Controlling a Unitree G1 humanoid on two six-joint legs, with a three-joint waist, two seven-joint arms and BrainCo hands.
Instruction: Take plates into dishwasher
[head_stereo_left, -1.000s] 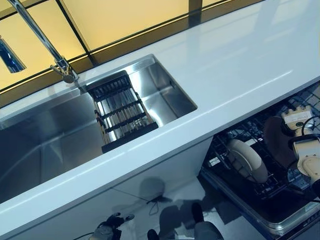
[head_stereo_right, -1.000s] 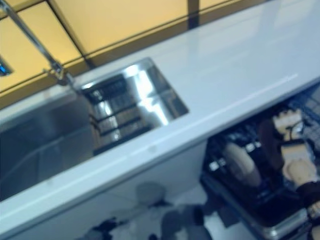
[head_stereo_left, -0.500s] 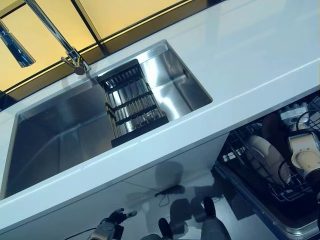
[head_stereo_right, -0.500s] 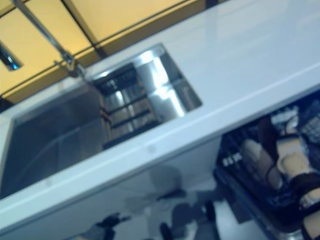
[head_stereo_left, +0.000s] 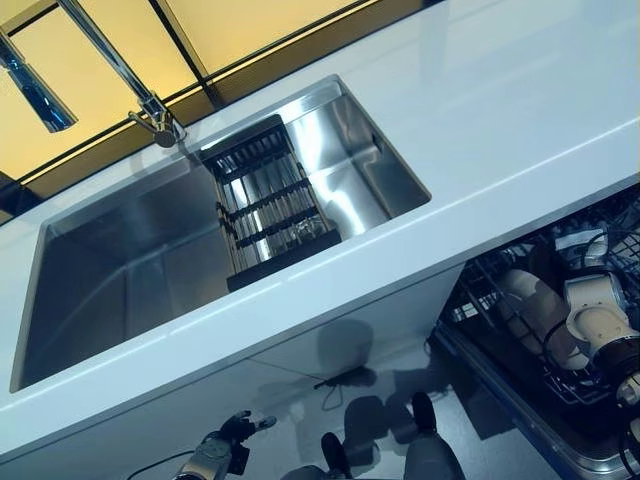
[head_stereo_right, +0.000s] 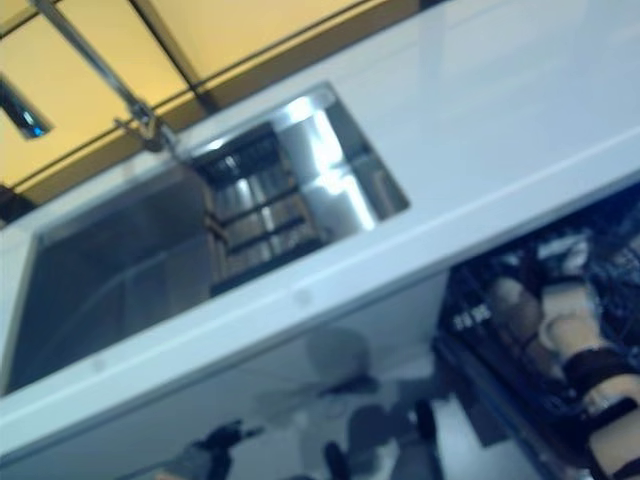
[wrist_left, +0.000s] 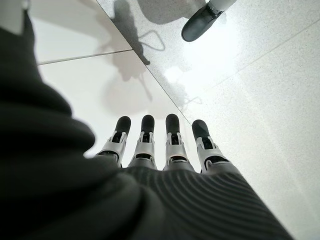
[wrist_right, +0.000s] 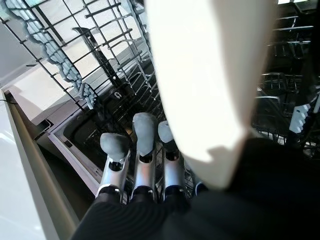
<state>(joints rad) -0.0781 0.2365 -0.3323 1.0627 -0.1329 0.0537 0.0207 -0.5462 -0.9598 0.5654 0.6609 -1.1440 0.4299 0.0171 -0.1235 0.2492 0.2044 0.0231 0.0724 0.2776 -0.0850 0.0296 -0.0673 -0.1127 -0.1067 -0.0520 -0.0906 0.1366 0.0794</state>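
Note:
A white plate (head_stereo_left: 537, 318) stands on edge in the lower dishwasher rack (head_stereo_left: 478, 292), below the worktop at the right. My right hand (head_stereo_left: 598, 322) holds a second plate, just right of it. In the right wrist view that second plate (wrist_right: 200, 75) fills the middle, with my fingers (wrist_right: 142, 145) lying along its back over the rack's wires (wrist_right: 90, 45); the thumb is hidden. My left hand (head_stereo_left: 216, 456) hangs low near the floor at the bottom left, empty, with its fingers (wrist_left: 145, 140) straight.
A white worktop (head_stereo_left: 500, 120) runs across the view. A steel sink (head_stereo_left: 120, 270) is set into it, with a dark drainer rack (head_stereo_left: 270, 205) inside and a tap (head_stereo_left: 110, 60) behind. The open dishwasher's front edge (head_stereo_left: 520, 420) juts out at the lower right.
The camera has swung, so the whole picture has shifted right and up. My right hand has sunk lower into the rack with the plate.

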